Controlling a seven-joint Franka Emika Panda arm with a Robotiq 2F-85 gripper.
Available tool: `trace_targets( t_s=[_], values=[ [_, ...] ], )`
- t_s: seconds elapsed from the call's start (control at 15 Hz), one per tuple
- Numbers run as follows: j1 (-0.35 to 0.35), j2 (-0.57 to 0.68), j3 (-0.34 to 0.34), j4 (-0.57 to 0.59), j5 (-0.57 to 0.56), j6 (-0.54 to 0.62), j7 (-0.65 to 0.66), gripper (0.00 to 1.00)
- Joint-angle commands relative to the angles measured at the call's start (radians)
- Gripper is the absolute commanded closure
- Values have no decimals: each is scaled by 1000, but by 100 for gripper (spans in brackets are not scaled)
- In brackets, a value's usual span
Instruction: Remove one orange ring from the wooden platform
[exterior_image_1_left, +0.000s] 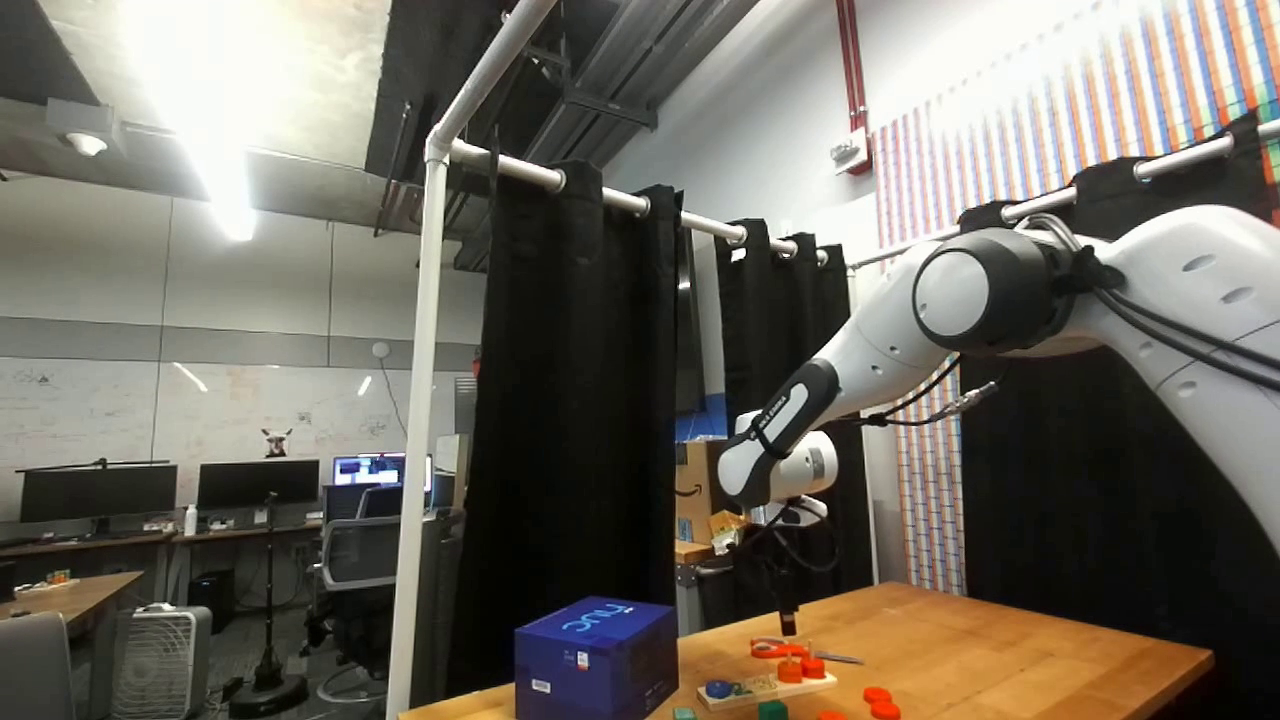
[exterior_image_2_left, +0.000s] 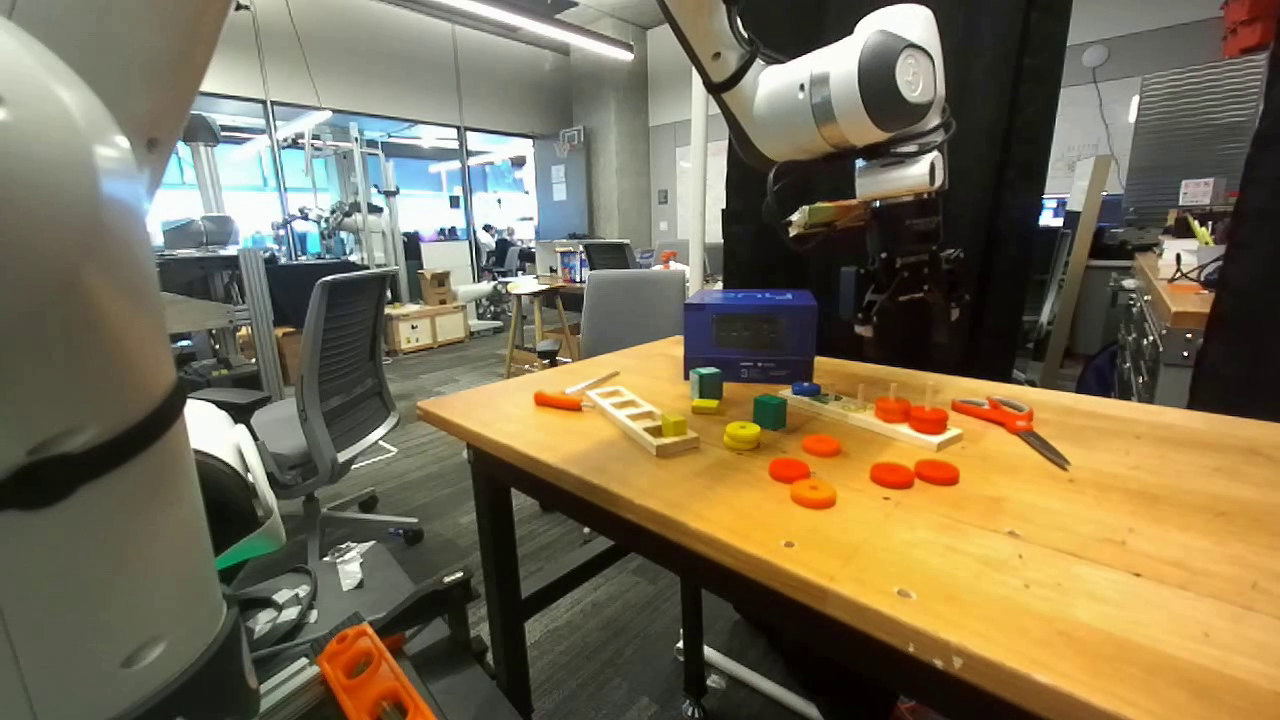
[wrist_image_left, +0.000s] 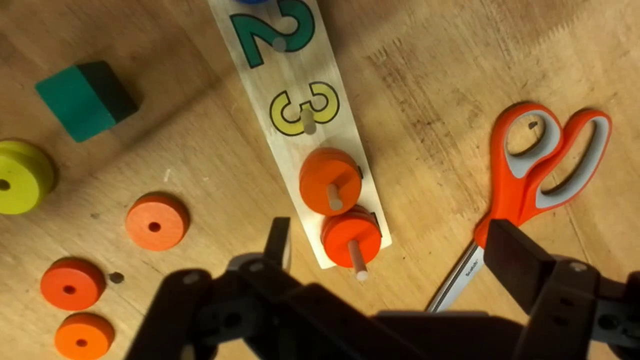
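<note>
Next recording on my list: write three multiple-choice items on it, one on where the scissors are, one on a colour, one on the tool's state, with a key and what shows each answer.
1. Where do the scissors lie relative to the wooden platform?
A. On top of it
B. Beside it, on the table
C. Underneath it

2. What colour is the painted 3?
A. Yellow
B. Blue
C. Red

3. How does the tool stand?
A. Shut on the scissors
B. Shut on nothing
C. Open

Key
1: B, since the wrist view shows tabletop between scissors and platform.
2: A, since the numeral is yellow inside a dark outline.
3: C, since its fingers stand wide apart and grip nothing.
</note>
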Motion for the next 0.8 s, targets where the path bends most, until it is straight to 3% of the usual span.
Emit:
trace_targets(
  t_s=[0.0,0.4,0.73],
  values=[
    [-11,25,17,33,35,7,-97,0],
    [-48,24,49,27,176,-31,-291,0],
    [-64,34,37,24,236,-67,-398,0]
  ],
)
